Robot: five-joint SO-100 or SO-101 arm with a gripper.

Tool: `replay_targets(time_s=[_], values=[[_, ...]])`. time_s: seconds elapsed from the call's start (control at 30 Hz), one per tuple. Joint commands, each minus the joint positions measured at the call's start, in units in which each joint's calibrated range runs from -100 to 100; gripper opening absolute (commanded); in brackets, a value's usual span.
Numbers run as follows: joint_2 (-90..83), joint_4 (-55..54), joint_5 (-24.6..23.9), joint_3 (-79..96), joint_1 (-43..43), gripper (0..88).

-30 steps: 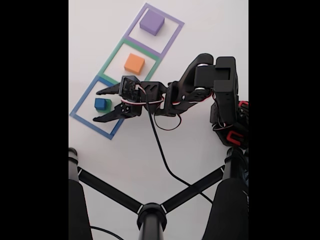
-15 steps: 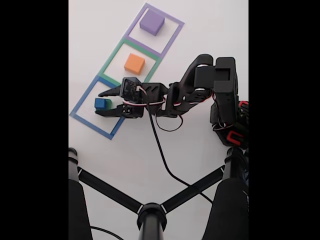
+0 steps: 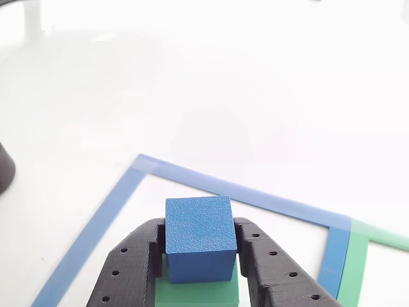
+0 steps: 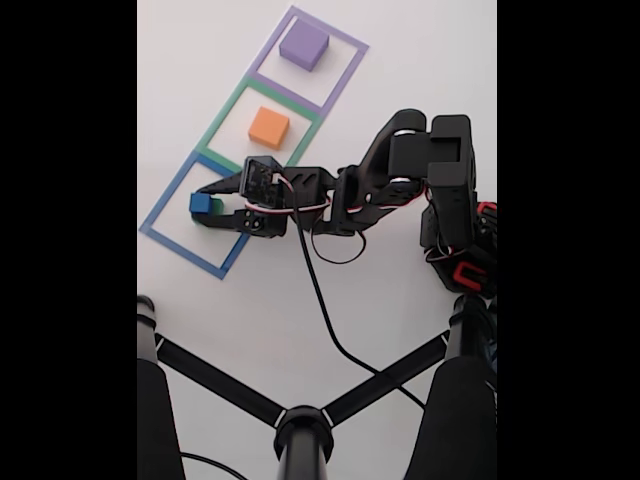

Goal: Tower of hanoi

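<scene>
blue, the smallest block (image 3: 199,235) sits on top of the green block (image 3: 198,289) inside the blue square outline (image 4: 190,216), dead centre between the gripper (image 3: 199,256)'s two black fingers (image 3: 271,268). they look pressed against its side faces, clamped on it. from here i'd say the next move is straight up.

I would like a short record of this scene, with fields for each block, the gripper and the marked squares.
blue block: on top of the green block, between the gripper's fingers
gripper: closed on the blue block
orange block: alone in the green outline
purple block: alone in the purple outline
blue outline: holds the stacked pair
</scene>
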Motion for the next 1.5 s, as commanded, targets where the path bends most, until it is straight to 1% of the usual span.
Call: replay_targets(time_s=[0.0, 0.1, 0.17, 0.23, 0.37, 0.5, 0.57, 0.7, 0.83, 1.03, 1.1, 1.23, 1.33, 1.47], values=[[-4.20, -0.47, 0.39, 0.69, -0.73, 3.6], [-8.77, 2.85, 0.39, 1.96, -0.88, 3.5], [-13.81, 7.46, 0.39, 2.69, -0.96, 3.5], [-19.98, 14.26, 0.39, 2.87, -0.96, 3.5], [-34.73, 35.47, 0.39, 1.60, 0.72, 3.5], [-48.99, 62.82, 0.39, -4.85, 3.23, 3.4], [-54.04, 77.15, 0.39, -10.85, 4.99, 3.3], [-55.88, 99.08, 0.39, -27.75, 8.57, 3.3], [-54.60, 116.00, 0.39, -44.29, 12.69, 3.2], [-50.35, 136.64, 0.39, -69.28, 19.63, 3.3], [-48.27, 142.71, 0.39, -77.55, 21.61, 3.3], [-47.23, 147.97, 0.39, -85.27, 25.19, 3.4], [-47.23, 149.83, 0.39, -87.00, 28.01, 3.4], [-47.07, 149.10, 0.39, -84.91, 29.92, 3.4]])
